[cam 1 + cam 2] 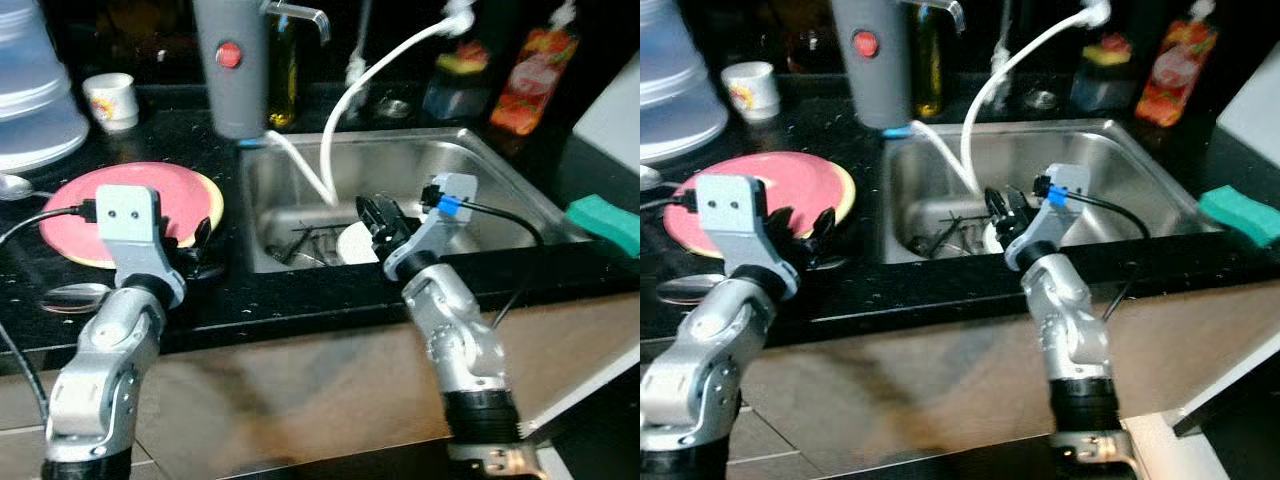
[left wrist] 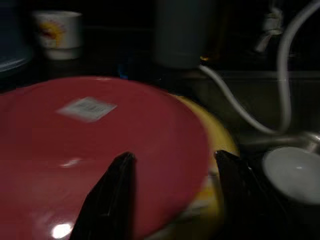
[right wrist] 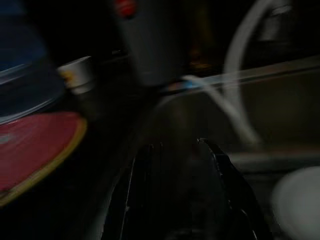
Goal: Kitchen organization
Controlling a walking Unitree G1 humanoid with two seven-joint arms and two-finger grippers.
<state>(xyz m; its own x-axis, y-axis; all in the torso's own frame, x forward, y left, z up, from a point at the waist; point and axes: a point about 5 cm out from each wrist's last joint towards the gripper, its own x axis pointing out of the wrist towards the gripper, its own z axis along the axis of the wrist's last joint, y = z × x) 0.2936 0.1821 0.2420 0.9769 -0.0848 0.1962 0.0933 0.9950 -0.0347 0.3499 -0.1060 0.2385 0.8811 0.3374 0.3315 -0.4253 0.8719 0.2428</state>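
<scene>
A red plate [image 1: 175,195] lies on a yellow plate [image 1: 213,200] on the black counter, left of the steel sink [image 1: 500,190]. My left gripper [image 1: 200,240] is open at the plates' near right edge; its fingers [image 2: 112,200] straddle the red rim without holding it. My right gripper [image 1: 372,212] hangs open over the sink's front edge, just above a white dish [image 1: 352,247] lying in the basin. Dark utensils [image 1: 300,242] rest beside that dish.
A grey cylinder [image 1: 232,70] stands beside the sink and a white hose [image 1: 350,100] hangs over the sink. A small cup [image 1: 110,100], a clear container [image 1: 30,90] and bottles [image 1: 535,65] stand at the back. A spoon [image 1: 75,295] lies near the front edge. A green sponge [image 1: 605,220] sits right.
</scene>
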